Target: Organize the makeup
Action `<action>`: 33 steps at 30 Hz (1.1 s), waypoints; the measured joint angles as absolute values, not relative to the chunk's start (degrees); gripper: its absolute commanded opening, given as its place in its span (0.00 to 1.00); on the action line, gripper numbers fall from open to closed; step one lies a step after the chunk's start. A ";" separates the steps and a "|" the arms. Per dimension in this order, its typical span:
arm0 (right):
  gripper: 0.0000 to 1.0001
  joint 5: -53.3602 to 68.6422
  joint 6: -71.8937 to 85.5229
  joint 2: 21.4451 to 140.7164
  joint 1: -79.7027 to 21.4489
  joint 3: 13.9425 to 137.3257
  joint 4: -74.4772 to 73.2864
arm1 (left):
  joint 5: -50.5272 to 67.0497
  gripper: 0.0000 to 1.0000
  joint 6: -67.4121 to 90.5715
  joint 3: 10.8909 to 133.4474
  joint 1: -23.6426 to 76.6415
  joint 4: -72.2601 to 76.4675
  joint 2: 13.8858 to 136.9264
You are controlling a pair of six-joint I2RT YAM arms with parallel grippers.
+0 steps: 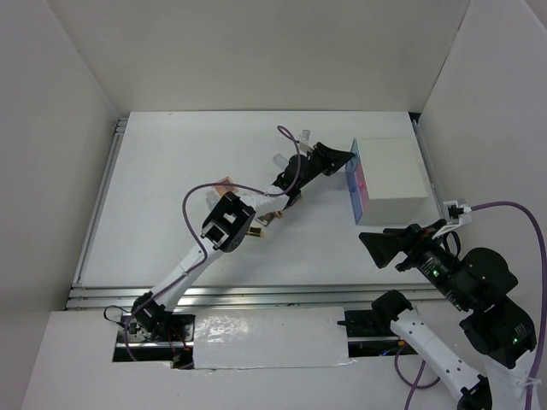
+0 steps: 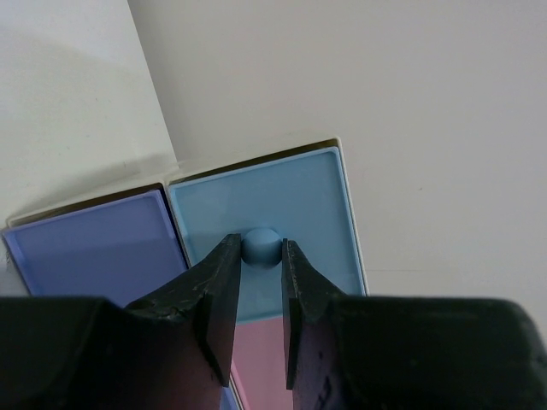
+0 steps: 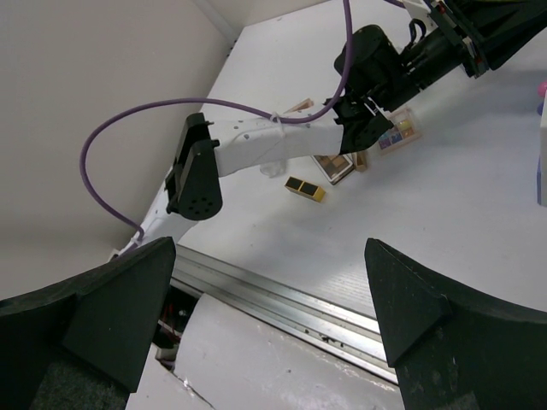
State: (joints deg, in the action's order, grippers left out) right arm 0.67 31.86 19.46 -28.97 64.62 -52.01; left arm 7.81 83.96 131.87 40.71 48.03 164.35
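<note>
The left gripper (image 2: 258, 248) is narrowed to a slim gap, its black, rough-faced fingers (image 2: 224, 282) set either side of the round light-blue knob (image 2: 261, 242). They appear to pinch it by its sides. That knob sits on a smooth light-blue drawer front (image 2: 299, 196) with a raised rim. A periwinkle drawer front (image 2: 94, 248) lies edge to edge on its left and a pink drawer front (image 2: 256, 363) just below. The fronts are opaque, so nothing inside them shows.

The drawers face left out of the white box (image 1: 393, 175), a plain matte block standing close to the table's right rail.

The makeup (image 3: 335, 165) lies on the white table (image 1: 162, 231), left of the box and under the left arm's forearm. It includes a square black-gold lipstick tube (image 3: 305, 188) lying flat, and two flat palettes with small colour pans, one (image 3: 335, 161) just behind the tube and another (image 3: 398, 131) near it. A third pinkish palette (image 1: 226, 184) is beside the elbow. One small clear bottle stands farther back, near the wrist.

The right gripper (image 3: 272, 290) hangs spread wide and holds nothing. Its broad, dull black pads (image 3: 120, 307) are above the ribbed metal rail (image 1: 256, 295) at the near edge, well apart from the box.

White walls close the left, back and right sides. Broad tabletop lies between the makeup and the left rail. A purple cable (image 3: 111, 145) loops off the left arm.
</note>
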 measured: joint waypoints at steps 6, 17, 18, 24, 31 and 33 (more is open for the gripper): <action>1.00 0.62 31.83 19.49 -28.97 64.62 -51.99 | 9.50 0.11 84.29 126.08 39.57 51.11 161.58; 1.00 0.62 31.90 19.62 -28.97 64.53 -51.83 | 12.78 0.04 84.47 111.48 36.23 55.83 153.69; 1.00 0.62 31.92 19.66 -28.97 64.49 -51.81 | 13.10 0.03 84.49 109.58 35.77 56.34 152.64; 1.00 0.64 32.47 19.90 -28.97 63.88 -51.37 | 14.92 0.03 84.31 101.43 33.32 58.43 147.96; 1.00 0.91 33.39 20.12 -28.97 62.87 -50.63 | 15.55 0.52 83.94 96.66 31.90 58.63 144.86; 1.00 0.99 33.43 20.23 -28.97 62.85 -50.54 | 15.49 0.99 83.26 94.74 31.77 58.81 143.87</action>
State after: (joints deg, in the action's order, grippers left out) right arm 0.99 33.43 20.23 -28.97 62.85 -50.54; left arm 15.49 83.26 94.74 31.77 58.81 143.87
